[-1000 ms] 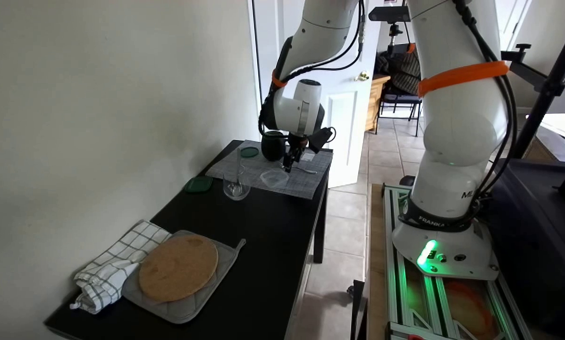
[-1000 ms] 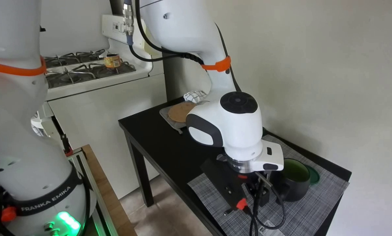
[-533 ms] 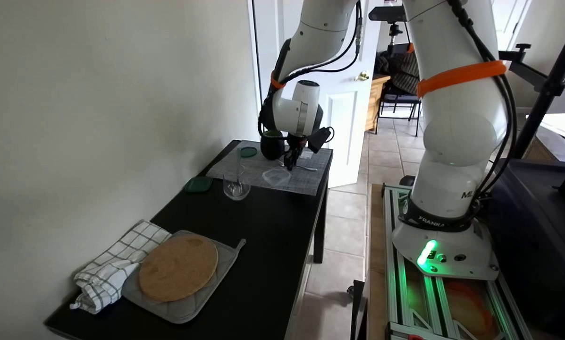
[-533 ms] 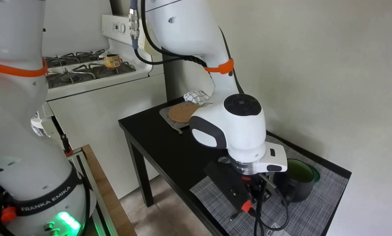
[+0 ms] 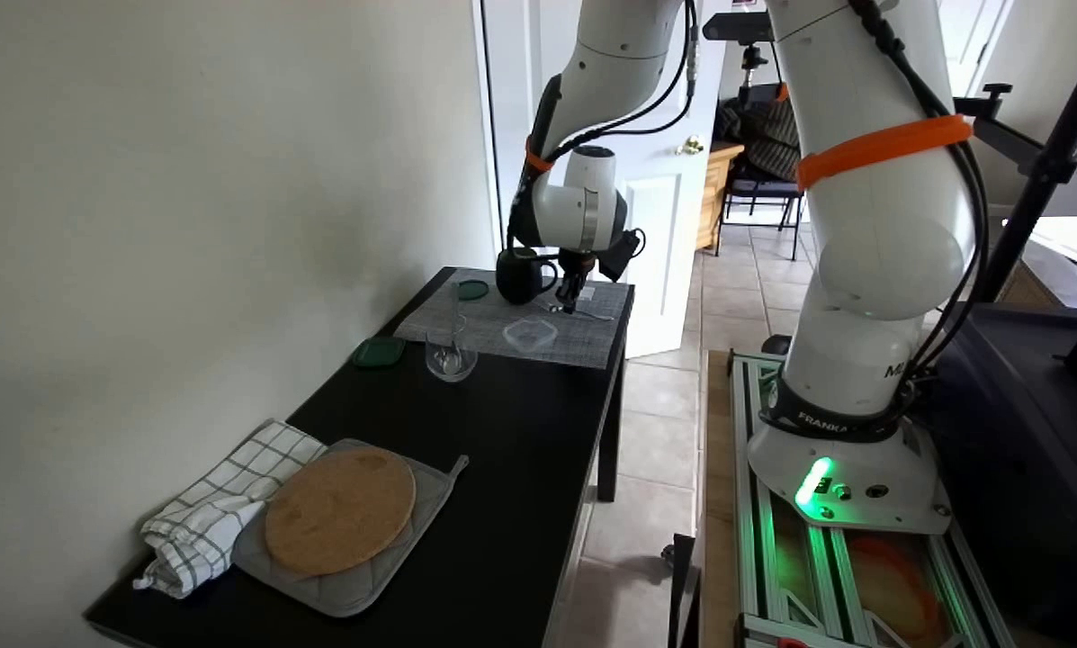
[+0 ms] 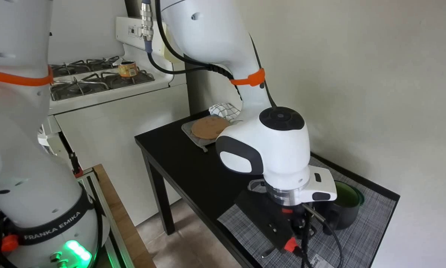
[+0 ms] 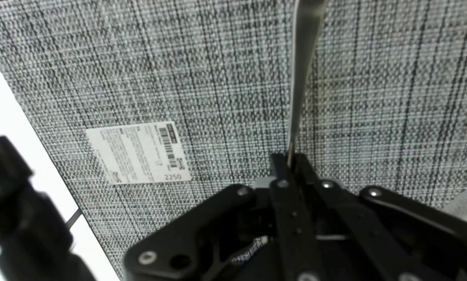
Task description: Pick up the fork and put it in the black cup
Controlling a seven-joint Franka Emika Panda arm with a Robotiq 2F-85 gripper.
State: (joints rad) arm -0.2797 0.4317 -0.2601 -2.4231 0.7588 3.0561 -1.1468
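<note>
The silver fork (image 7: 305,47) is pinched between the fingertips of my gripper (image 7: 290,159), its handle running up and away in the wrist view. Its tines are out of the wrist view. In an exterior view the fork (image 5: 596,316) shows as a thin line by the fingertips; whether it is clear of the mat I cannot tell. The black cup (image 5: 514,277) stands upright on the mat beside the gripper (image 5: 569,308), its handle facing the gripper. From another angle the cup (image 6: 342,214) shows a green inside, partly covered by the arm.
Under the gripper lies a grey woven placemat (image 5: 430,315) with a white label (image 7: 139,153). A clear plastic container (image 5: 530,334), green lids (image 5: 379,352) and a glass (image 5: 449,362) are nearby. Farther along the black table are a cork board (image 5: 340,513) and a checked towel (image 5: 232,504).
The jaws have come together on the fork. Hand and fork have shifted a little sideways, away from the black cup, uncovering its handle in an exterior view.
</note>
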